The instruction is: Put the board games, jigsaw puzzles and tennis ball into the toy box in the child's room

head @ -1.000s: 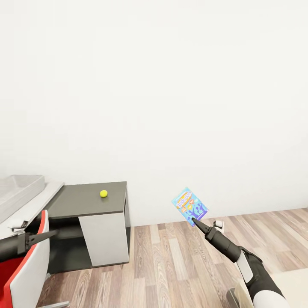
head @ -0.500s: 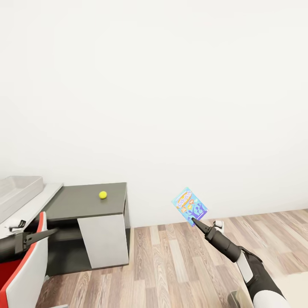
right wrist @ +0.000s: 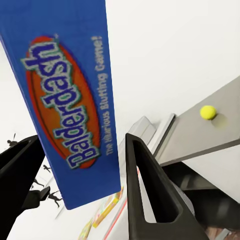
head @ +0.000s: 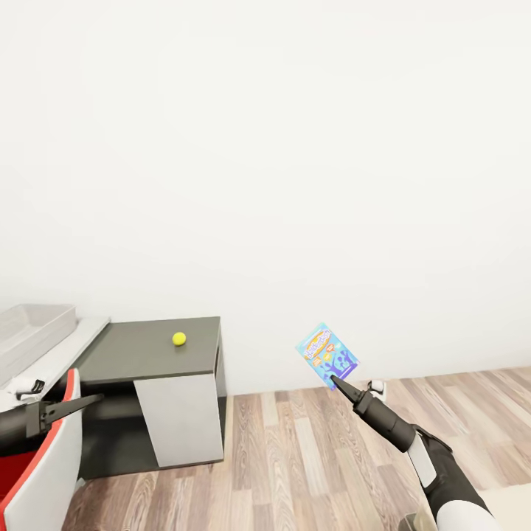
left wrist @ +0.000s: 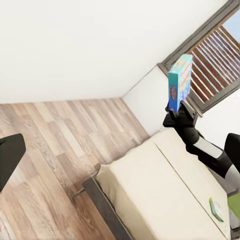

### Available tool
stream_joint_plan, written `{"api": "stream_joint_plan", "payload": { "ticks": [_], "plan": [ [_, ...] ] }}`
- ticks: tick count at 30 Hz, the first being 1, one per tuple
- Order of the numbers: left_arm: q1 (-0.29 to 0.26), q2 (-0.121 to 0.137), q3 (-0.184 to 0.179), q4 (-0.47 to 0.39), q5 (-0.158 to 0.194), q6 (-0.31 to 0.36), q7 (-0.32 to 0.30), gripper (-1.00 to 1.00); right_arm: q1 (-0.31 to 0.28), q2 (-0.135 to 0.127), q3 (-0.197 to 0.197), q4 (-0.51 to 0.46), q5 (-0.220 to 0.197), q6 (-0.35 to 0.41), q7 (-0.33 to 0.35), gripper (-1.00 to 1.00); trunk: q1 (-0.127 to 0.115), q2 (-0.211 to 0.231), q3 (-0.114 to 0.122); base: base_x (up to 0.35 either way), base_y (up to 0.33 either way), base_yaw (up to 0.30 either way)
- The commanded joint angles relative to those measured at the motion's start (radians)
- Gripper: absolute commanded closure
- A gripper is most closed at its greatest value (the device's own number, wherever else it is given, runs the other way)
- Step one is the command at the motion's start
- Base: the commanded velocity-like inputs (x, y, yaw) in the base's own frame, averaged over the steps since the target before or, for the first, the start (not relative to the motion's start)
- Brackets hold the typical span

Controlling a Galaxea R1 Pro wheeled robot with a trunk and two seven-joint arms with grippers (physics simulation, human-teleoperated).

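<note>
Presently, with the right gripper (head: 333,378) clamped on the Balderdash box (head: 327,355) at lower centre, carry it level toward the grey toy box (head: 29,324) at lower left, left gripper (head: 92,400) grip indeterminate

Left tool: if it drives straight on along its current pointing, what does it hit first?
Judging by the head view, the left tool points right, towards the white panel under the dark-grey desk section. That panel looks like first contact, though depth is unclear and it may pass in front.
</note>
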Motion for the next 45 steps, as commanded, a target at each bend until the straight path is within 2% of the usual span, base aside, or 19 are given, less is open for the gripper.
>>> {"api": "stream_joint_plan", "payload": {
  "ticks": [1,21,30,36,45],
  "plan": [
    [-0.001,-0.001,0.0,0.0,-0.002,0.011,-0.005,-1.0,0.0,0.0,-0.001,0.0,-0.003,0.01,0.002,1.0,0.001,-0.001,0.0,0.15,0.0,0.225],
    [0.0,0.0,0.001,0.0,-0.002,0.011,-0.005,-1.0,0.0,0.001,0.0,0.0,-0.002,0.01,0.0,1.0,0.001,-0.001,0.0,0.186,0.003,0.278],
    [0.0,0.0,0.001,0.001,-0.002,0.011,-0.005,-1.0,0.0,0.001,0.0,0.0,-0.002,0.01,0.0,1.0,0.001,-0.001,-0.004,0.186,0.126,0.269],
    [0.0,0.0,0.001,0.001,-0.002,0.011,-0.005,-1.0,0.0,0.0,0.0,0.0,-0.002,0.01,0.001,1.0,0.001,-0.001,-0.005,0.053,0.195,0.075],
    [0.0,0.0,0.001,0.002,-0.001,0.011,-0.005,-1.0,0.0,0.001,0.0,0.0,-0.002,0.01,0.001,1.0,0.001,-0.001,-0.006,0.003,0.021,0.004]
  ]
}}
